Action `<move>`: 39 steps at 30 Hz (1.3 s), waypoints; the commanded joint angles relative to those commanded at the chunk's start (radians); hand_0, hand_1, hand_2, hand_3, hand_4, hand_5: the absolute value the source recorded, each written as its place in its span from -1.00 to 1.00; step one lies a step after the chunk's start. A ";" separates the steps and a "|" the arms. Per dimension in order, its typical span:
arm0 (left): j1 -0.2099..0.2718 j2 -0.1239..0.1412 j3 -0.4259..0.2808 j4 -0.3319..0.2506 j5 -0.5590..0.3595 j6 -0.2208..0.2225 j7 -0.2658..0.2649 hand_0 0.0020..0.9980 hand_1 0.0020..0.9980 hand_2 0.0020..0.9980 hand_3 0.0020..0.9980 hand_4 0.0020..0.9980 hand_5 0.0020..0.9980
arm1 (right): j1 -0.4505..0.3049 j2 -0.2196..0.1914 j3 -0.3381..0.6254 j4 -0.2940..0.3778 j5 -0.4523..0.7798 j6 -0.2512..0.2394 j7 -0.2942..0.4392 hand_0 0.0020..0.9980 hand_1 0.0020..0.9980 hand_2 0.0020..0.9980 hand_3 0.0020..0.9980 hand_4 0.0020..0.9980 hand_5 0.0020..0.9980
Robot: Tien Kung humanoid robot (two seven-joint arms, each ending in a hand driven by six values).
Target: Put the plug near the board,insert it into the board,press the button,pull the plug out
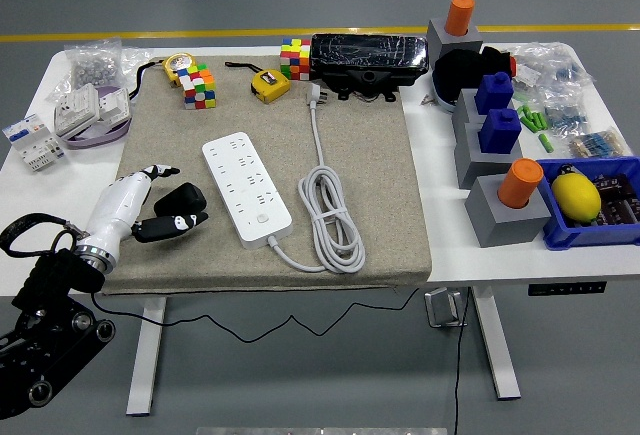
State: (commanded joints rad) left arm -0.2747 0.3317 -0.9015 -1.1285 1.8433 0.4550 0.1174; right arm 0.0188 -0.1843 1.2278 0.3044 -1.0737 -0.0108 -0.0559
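A white power strip lies at an angle on the grey mat, its round button near its front end. The strip's grey cable is coiled to its right and runs back to the plug, which lies loose on the mat near the far edge. My left hand, white with black fingers, rests on the mat's front left, just left of the strip. Its fingers are relaxed and hold nothing. The right arm is out of view.
At the back lie two colour cubes, two yellow tape measures, and a black wrapped box. At the right stand grey blocks with orange cylinders, blue blocks, and a blue bin. White modules sit at the left.
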 joint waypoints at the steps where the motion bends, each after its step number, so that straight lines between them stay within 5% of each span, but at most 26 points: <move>1: -0.003 -0.002 0.002 0.004 0.001 0.002 0.004 0.54 0.42 0.42 0.43 1.00 -0.40 | 0.000 -0.001 0.000 0.001 0.000 0.000 0.000 0.30 0.29 0.24 0.09 0.96 0.11; 7: -0.020 -0.013 0.010 0.038 0.007 0.012 0.035 0.54 0.42 0.42 0.43 1.00 -0.40 | 0.001 -0.003 -0.004 0.004 0.000 -0.001 0.001 0.30 0.29 0.24 0.09 0.96 0.11; 8: -0.022 -0.014 0.011 0.042 0.008 0.014 0.036 0.39 0.18 0.12 0.11 0.77 -0.73 | 0.001 -0.004 -0.005 0.004 0.000 -0.001 0.001 0.30 0.29 0.24 0.09 0.96 0.11; 13: -0.035 -0.016 0.019 0.063 -0.015 0.017 0.044 0.39 0.18 0.12 0.11 0.77 -0.73 | 0.002 -0.005 -0.007 0.002 0.002 -0.002 0.002 0.30 0.29 0.24 0.09 0.96 0.11; 14: -0.035 -0.016 0.020 0.064 -0.021 0.019 0.044 0.06 -0.07 0.03 0.09 0.50 -0.92 | 0.002 -0.005 -0.009 0.002 0.003 -0.001 0.001 0.30 0.29 0.24 0.09 0.96 0.11; 29: -0.026 -0.019 0.019 0.011 -0.057 0.059 0.009 -0.17 -0.30 -0.23 0.03 0.39 -1.00 | -0.003 -0.010 -0.010 0.004 0.002 -0.003 0.004 0.31 0.29 0.24 0.09 0.96 0.11; 39: -0.077 -0.039 0.033 0.013 -0.100 0.060 -0.005 -0.16 -0.28 -0.22 0.03 0.33 -1.00 | -0.001 -0.012 -0.010 0.004 0.004 -0.004 0.005 0.30 0.29 0.24 0.10 0.96 0.11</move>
State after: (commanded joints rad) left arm -0.3519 0.2926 -0.8688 -1.1157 1.7433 0.5152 0.1123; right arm 0.0181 -0.1959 1.2176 0.3089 -1.0698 -0.0152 -0.0509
